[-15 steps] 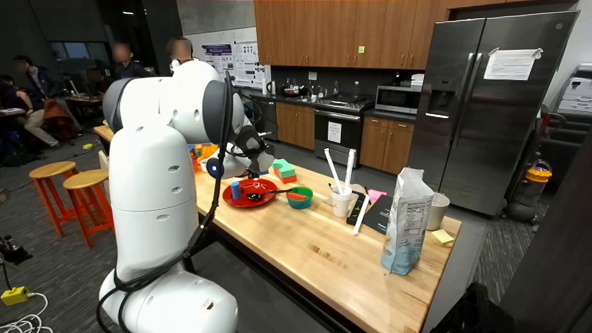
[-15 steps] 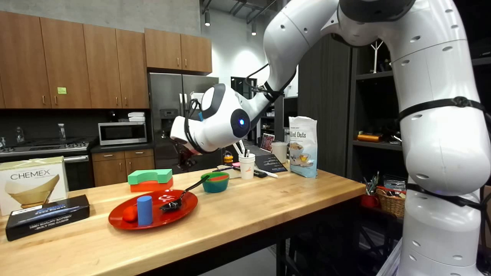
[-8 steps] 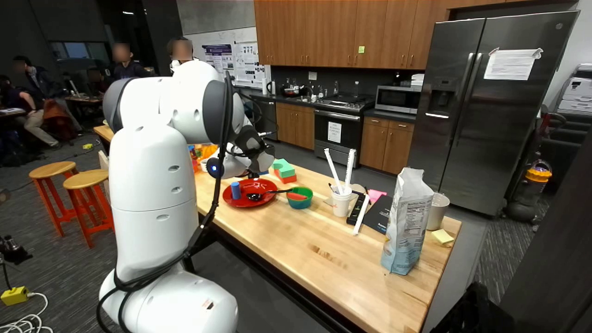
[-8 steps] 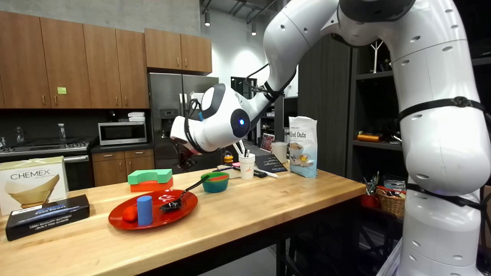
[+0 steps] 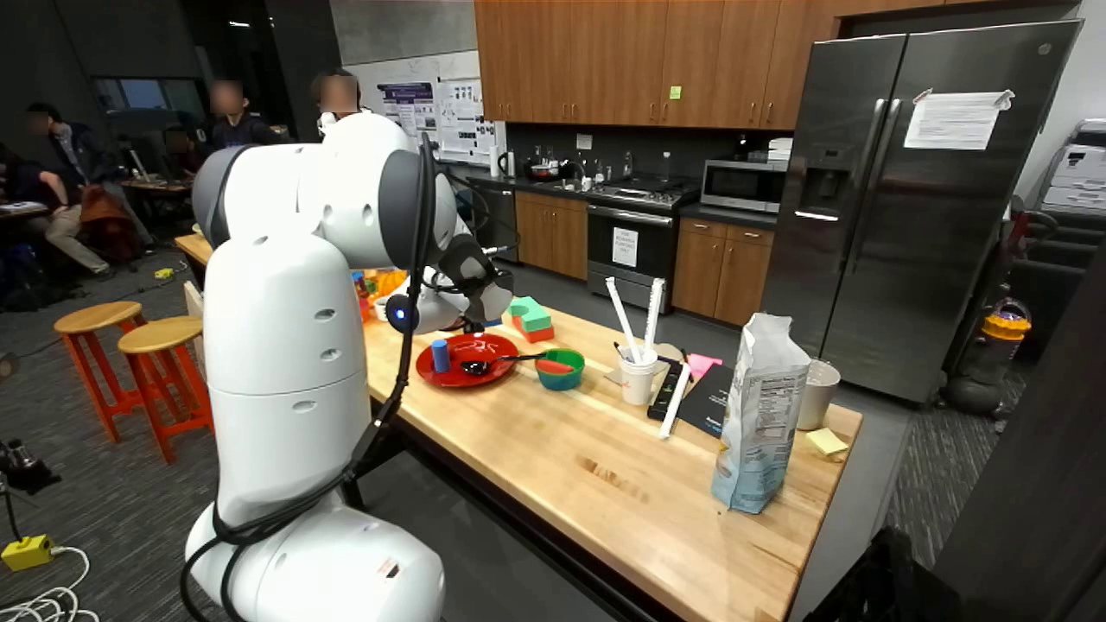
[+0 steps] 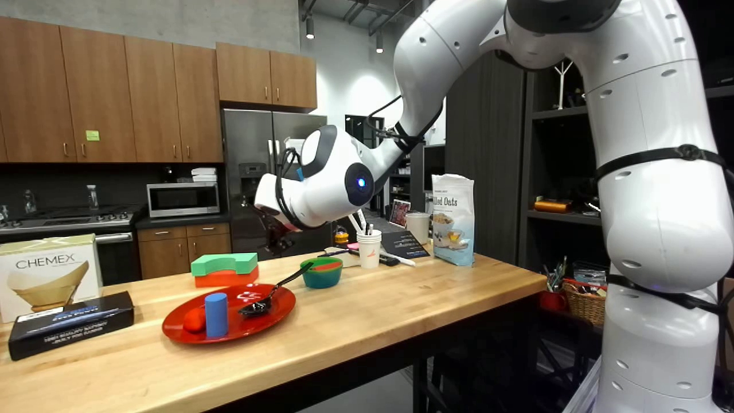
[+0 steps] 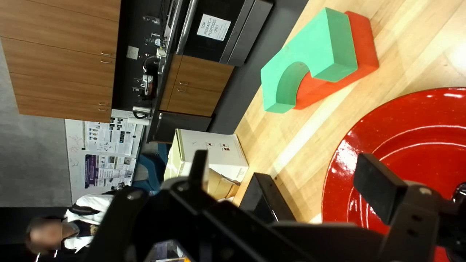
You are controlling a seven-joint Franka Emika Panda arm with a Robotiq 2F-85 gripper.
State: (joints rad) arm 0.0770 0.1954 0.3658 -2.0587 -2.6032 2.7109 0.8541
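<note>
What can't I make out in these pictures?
Red plate: in the wrist view, cut off by the right edge, partly covered by the tool.
Red object: partly hidden behind the blue cylinder in an exterior view.
Oats bag: back text too small to read in an exterior view.

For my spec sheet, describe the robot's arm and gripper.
The arm is white, with rounded segments and dark grey joint covers. Black cables run along it; a blue light glows on a dark round cap. The gripper is black, with blocky fingertips.
</note>
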